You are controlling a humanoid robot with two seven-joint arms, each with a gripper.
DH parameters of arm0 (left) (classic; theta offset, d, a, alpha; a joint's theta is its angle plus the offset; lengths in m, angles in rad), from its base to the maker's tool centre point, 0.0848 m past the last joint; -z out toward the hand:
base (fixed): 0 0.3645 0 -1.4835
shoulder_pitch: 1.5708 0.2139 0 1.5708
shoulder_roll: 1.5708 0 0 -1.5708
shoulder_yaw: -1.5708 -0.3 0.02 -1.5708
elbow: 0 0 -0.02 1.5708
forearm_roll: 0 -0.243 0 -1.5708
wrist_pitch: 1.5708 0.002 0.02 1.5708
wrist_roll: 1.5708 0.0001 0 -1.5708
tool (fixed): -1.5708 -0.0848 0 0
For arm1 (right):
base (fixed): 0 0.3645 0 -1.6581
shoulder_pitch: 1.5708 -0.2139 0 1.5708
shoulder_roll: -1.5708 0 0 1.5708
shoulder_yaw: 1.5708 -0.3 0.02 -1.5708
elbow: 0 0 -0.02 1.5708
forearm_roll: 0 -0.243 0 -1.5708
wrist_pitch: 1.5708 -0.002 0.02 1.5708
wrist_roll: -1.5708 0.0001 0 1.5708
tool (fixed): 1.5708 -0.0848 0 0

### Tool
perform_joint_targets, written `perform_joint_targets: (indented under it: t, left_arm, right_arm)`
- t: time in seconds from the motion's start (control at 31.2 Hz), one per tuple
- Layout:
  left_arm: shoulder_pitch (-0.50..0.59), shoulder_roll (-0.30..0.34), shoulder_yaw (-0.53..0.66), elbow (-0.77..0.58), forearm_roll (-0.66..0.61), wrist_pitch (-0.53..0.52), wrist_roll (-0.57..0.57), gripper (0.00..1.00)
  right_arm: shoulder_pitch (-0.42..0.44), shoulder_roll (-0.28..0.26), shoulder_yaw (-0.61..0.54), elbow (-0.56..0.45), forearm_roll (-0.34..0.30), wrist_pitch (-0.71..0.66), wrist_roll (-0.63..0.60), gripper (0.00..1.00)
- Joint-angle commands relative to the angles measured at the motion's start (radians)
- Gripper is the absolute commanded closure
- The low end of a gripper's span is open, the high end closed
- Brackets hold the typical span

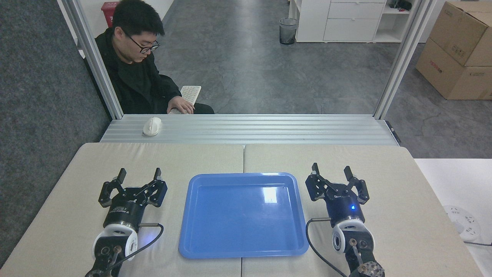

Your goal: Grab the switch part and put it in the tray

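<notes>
The blue tray (200, 238) lies in the middle of the beige table, nothing in it. My left gripper (140, 174) rests to the tray's left, open, fingers pointing away from me with nothing between them. To the right of the tray sits my right gripper (331, 169), also open and holding nothing. No switch part shows anywhere in the head view.
A white computer mouse (152, 126) lies on the grey aluminium ledge (269, 129) beyond the table. A person in black (134, 77) sits behind the ledge at the left, hand on a keyboard (190, 93). Cardboard boxes (457, 50) stand far right.
</notes>
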Motion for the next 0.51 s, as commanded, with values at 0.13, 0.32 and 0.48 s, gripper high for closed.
perform_joint_targets:
  t: [0.13, 0.32, 0.48]
  left_arm:
    - [0.006, -0.01, -0.008, 0.002, -0.003, 0.001, -0.001, 0.01]
    - [0.017, -0.021, -0.009, 0.002, -0.003, -0.002, -0.001, 0.01]
    - [0.018, -0.022, -0.009, 0.002, -0.003, -0.002, -0.001, 0.01]
  right_arm:
    - [0.0, 0.002, -0.034, 0.0, 0.0, -0.001, 0.0, 0.0]
    - [0.0, 0.002, -0.032, 0.0, 0.0, -0.001, 0.0, 0.0]
    - [0.0, 0.002, -0.034, 0.0, 0.0, -0.001, 0.0, 0.0]
